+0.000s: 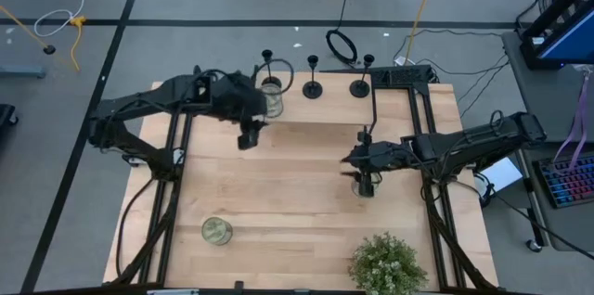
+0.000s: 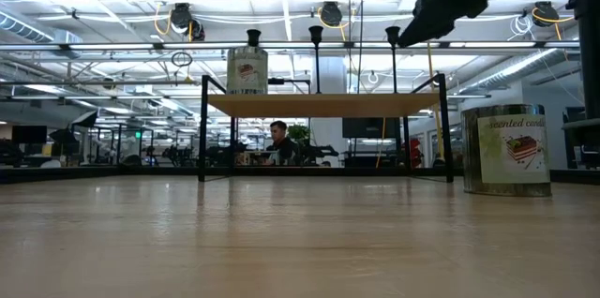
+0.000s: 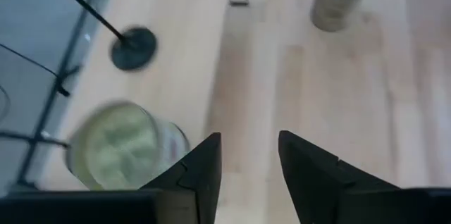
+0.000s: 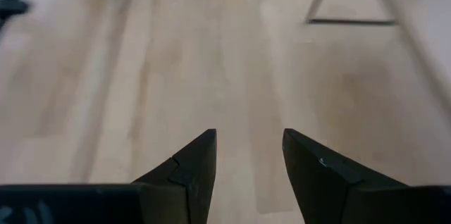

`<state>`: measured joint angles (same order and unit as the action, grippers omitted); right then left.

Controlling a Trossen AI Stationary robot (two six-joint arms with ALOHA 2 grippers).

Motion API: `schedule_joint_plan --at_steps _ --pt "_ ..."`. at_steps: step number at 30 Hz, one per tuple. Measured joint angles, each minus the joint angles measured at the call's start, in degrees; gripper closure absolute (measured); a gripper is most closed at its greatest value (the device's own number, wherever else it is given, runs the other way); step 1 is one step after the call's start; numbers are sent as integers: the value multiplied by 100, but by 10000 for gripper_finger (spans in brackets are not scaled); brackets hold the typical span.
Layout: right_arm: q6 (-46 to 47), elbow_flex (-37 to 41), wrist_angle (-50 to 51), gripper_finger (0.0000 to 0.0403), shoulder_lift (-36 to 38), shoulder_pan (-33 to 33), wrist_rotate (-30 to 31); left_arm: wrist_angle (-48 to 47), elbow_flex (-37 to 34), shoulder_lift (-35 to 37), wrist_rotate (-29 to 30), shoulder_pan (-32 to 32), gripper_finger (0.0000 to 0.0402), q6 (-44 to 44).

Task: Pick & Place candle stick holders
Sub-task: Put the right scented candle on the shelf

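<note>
Three black candle stick holders stand by their round bases in a row on a raised wooden shelf (image 1: 408,105) at the table's far edge: left (image 1: 267,57), middle (image 1: 314,89), right (image 1: 360,87). They also show in the low view, left (image 2: 253,37), middle (image 2: 316,34) and right (image 2: 393,34). My left gripper (image 1: 246,139) hovers open just in front of the shelf, near the left holder; its wrist view (image 3: 246,160) shows one holder's base (image 3: 134,48). My right gripper (image 1: 353,159) hovers open over the table's middle right, and its wrist view (image 4: 246,153) shows bare wood below.
A candle tin (image 1: 272,100) stands on the shelf beside the left holder. A second tin (image 1: 365,186) stands under my right gripper, and a third (image 1: 216,231) at the near left. A green potted plant (image 1: 386,262) stands at the near edge.
</note>
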<state>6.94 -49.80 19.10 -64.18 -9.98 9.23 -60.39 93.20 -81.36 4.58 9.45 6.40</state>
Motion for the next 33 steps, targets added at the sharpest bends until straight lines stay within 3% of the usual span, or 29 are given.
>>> schedule_joint_plan --at_steps 3,7,13,17,27,33 --pt "66 0 47 238 0 -194 -360 -377 1 54 0 -203 270 -473" --pt "522 0 452 216 0 -552 -344 -804 1 74 135 -418 286 -927" --pt "1191 0 1876 194 -22 -1010 -298 -1207 1 70 997 -663 307 -1147" --pt "1474 38 2625 198 -22 -1235 -49 -1298 1 70 1097 -702 309 -1083" --pt "1014 915 1540 234 -26 -1339 -30 -1317 -1 70 1099 -704 309 -972" --pt "632 970 1536 293 -24 -1333 29 -1312 -1 70 1099 -702 309 -966"
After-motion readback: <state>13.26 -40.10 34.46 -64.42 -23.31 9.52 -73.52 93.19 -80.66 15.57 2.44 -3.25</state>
